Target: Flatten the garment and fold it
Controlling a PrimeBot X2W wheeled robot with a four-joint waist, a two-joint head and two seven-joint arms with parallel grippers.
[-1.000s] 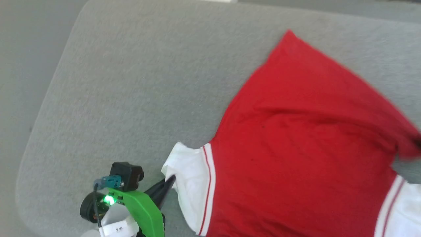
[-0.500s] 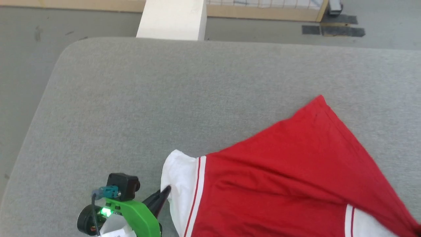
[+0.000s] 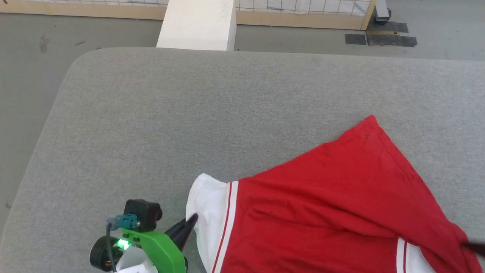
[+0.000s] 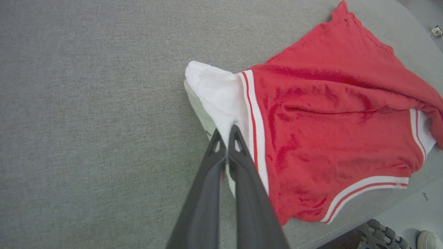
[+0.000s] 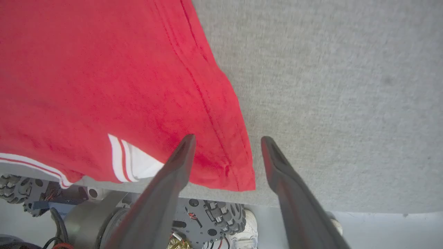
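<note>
The garment (image 3: 341, 212) lies back up at the lower right of the grey table (image 3: 170, 125), red with white sleeves and striped trim; no lettering shows. My left gripper (image 3: 192, 222) is shut on the white left sleeve (image 4: 218, 90), the fabric pinched between its fingertips (image 4: 226, 133). My right gripper (image 5: 227, 140) stands open just above the red hem corner (image 5: 238, 173) near the table's front edge, with nothing held between its fingers. A dark sliver of that gripper (image 3: 475, 246) shows at the right edge of the head view. The garment (image 4: 328, 121) is creased across its middle.
A white block (image 3: 197, 22) and a wood-framed mesh fence (image 3: 303, 15) stand beyond the table's far edge. Black tape (image 3: 379, 38) marks the floor. Below the front edge are my wheeled base (image 5: 214, 214) and a white shoe (image 4: 429, 238). Bare grey surface stretches left and behind the garment.
The head camera has tilted up, so the far floor now shows. My right gripper has opened and let the red hem corner drop onto the table. The left gripper keeps its grip on the sleeve.
</note>
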